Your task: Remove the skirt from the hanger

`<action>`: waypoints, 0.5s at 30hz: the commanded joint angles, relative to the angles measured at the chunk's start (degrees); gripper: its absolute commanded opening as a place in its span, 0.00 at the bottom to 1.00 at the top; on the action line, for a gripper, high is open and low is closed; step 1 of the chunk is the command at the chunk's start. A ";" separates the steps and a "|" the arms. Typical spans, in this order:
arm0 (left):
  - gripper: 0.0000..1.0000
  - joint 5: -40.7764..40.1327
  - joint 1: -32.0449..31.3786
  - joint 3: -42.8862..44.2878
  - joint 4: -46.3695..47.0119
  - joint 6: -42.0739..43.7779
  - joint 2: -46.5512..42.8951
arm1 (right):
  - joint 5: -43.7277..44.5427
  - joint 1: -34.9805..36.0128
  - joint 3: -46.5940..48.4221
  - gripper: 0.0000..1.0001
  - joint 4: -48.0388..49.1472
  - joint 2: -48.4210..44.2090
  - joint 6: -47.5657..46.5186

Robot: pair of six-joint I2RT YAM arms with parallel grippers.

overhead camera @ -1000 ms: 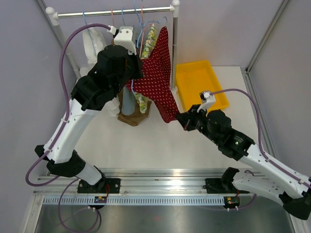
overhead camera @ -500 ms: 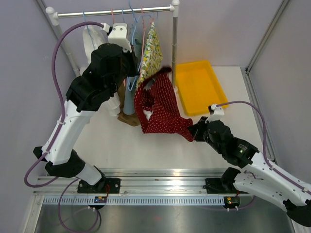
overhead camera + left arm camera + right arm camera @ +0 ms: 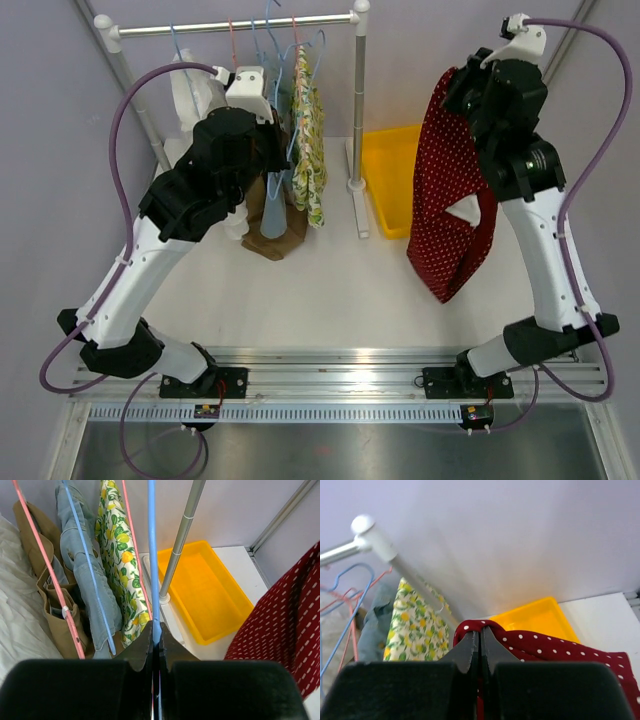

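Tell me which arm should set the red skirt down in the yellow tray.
Right, most likely. The right gripper is shut on the skirt, which hangs right by the yellow tray. The left gripper is shut on a blue hanger over at the rack, away from the skirt.

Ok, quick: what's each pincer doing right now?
Left pincer: closed on the blue hanger.
Right pincer: closed on the skirt.

White table [image 3: 330,290] carries yellow tray [image 3: 392,172], clothes rack [image 3: 359,110].
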 commanded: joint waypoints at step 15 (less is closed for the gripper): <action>0.00 -4.26 -0.29 1.41 6.86 2.60 4.13 | -18.21 -10.61 21.24 0.00 1.38 29.91 4.06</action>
